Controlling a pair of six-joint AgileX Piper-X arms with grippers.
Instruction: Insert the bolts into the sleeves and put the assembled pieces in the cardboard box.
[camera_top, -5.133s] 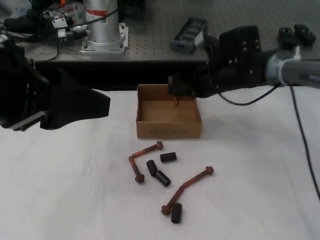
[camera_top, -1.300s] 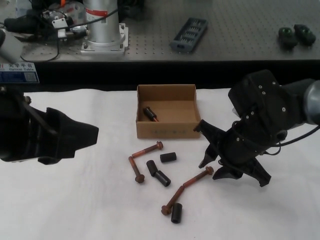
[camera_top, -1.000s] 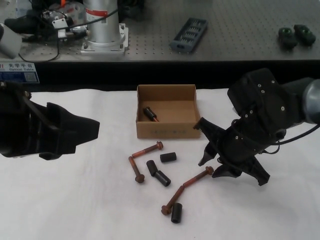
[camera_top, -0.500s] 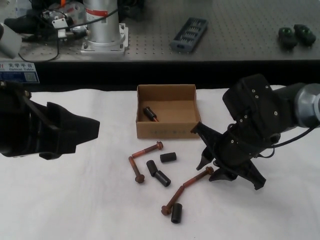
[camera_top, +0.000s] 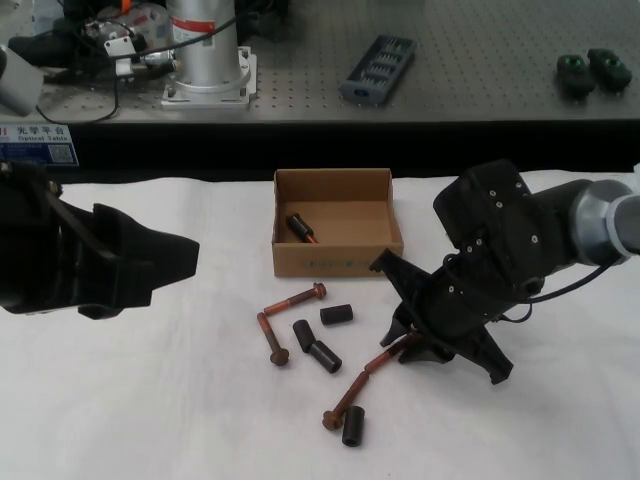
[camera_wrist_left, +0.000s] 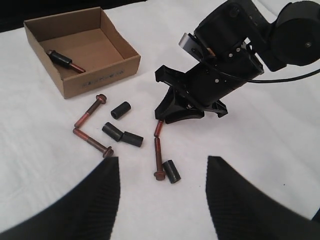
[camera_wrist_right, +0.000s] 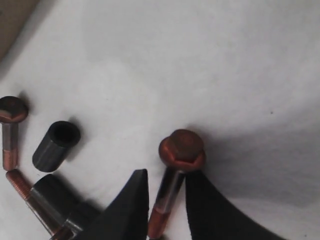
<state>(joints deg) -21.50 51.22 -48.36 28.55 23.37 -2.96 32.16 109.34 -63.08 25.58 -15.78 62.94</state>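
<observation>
Hand (camera_wrist_right: 167, 176) on the right arm barely open, straddling a bolt's (camera_wrist_right: 182, 149) shank just below its head

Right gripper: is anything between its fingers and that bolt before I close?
Nothing visible. The right gripper is open, its fingers straddling the bolt just under its head; the sleeves lie outside them.

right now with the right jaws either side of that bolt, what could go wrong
The right jaws straddle the bolt close under its head, so it may swing or slip when lifted. Its other end lies close to a second bolt, which could get knocked aside.
</observation>
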